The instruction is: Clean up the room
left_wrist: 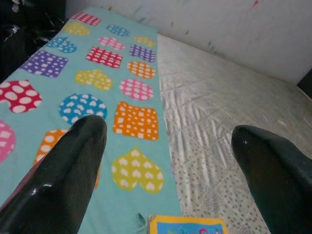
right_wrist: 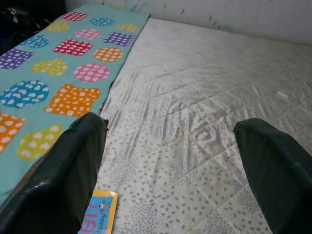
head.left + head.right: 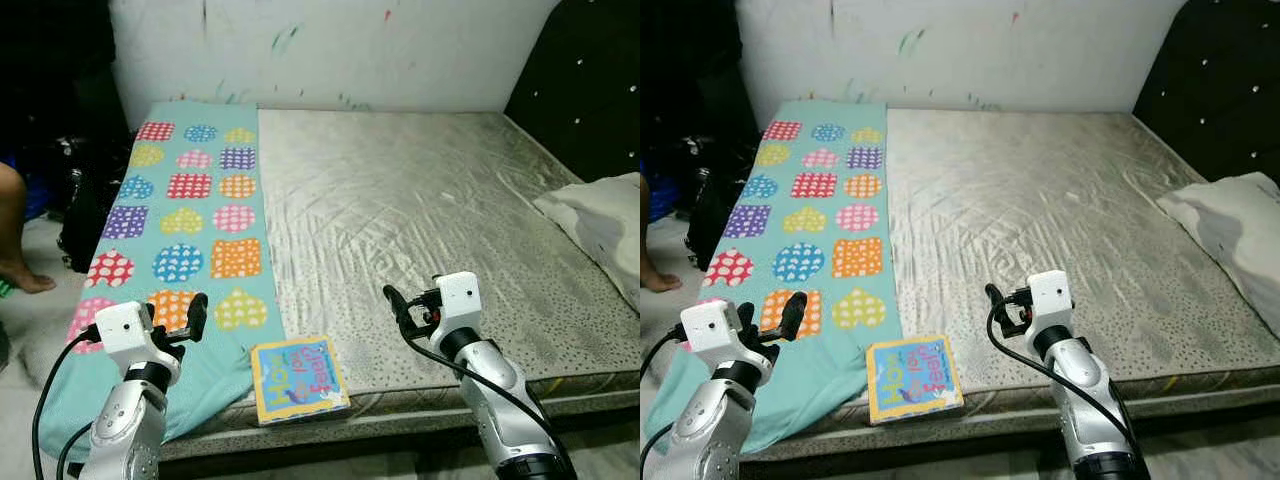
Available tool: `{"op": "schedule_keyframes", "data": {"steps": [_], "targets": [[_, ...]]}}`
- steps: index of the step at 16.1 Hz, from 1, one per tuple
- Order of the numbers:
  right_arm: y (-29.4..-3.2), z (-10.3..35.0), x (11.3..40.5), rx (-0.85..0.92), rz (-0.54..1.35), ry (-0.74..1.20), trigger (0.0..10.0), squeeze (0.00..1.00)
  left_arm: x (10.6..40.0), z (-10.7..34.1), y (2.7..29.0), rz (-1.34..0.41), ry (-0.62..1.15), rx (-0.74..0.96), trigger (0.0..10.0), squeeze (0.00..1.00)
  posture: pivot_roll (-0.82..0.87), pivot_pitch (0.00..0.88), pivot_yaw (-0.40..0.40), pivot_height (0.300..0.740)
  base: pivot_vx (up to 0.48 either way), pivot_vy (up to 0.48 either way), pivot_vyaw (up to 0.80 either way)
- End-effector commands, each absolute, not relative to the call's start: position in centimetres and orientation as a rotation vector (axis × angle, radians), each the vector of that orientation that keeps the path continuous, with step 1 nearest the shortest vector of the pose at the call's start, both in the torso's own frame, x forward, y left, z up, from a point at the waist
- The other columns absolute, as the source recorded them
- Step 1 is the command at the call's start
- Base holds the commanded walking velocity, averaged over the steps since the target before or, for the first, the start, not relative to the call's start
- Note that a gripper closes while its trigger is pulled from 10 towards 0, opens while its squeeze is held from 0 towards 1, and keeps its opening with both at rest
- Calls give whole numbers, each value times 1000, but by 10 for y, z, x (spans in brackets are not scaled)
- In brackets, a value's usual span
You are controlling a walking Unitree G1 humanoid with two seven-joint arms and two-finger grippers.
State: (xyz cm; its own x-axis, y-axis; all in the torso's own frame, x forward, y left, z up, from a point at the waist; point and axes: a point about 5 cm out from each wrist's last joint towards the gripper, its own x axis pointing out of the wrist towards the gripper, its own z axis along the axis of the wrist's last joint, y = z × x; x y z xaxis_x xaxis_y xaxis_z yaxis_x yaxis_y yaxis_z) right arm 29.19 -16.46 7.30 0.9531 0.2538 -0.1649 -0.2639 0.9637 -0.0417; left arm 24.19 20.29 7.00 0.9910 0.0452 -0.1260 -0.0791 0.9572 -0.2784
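Book at the bed's near edge
Both tools spread wide: left tool (image 3: pixel 192 318) over blanket (image 3: pixel 185 215), right tool (image 3: pixel 402 305) over bed (image 3: pixel 420 200); book (image 3: pixel 298 378) lies between.

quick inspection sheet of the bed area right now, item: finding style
surface: bare quilted mattress on a bed, wrinkled, against a paint-marked white wall.
job's things: children's book lying flat at the near edge of the mattress; teal blanket with coloured hearts and squares spread along the robot's left side, hanging over the edge.
clutter: white pillow at the right edge; dark bags on the floor to the left.
grippers: left gripper open, above the blanket; right gripper open, above the mattress; both hold nothing.
cables: black cable looping at the left arm, another along the right arm.
surroundings: dark padded headboard on the right; a person's foot on the floor at left.
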Motion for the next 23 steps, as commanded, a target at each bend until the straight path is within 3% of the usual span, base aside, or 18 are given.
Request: {"op": "schedule_keyframes", "data": {"steps": [1,5,23], "targets": [[-168,78,293,-74,258,150,10000,0,241,72,201,50,118,-289,10000,0,-110,25,-59,740,0,0,-800],[-168,77,293,-72,256,160,10000,0,241,70,201,54,126,-292,10000,0,-110,27,-58,740,0,0,-800],[-168,71,290,-53,284,203,10000,0,238,62,204,78,207,-320,10000,0,-102,36,-60,740,0,0,0]]}}
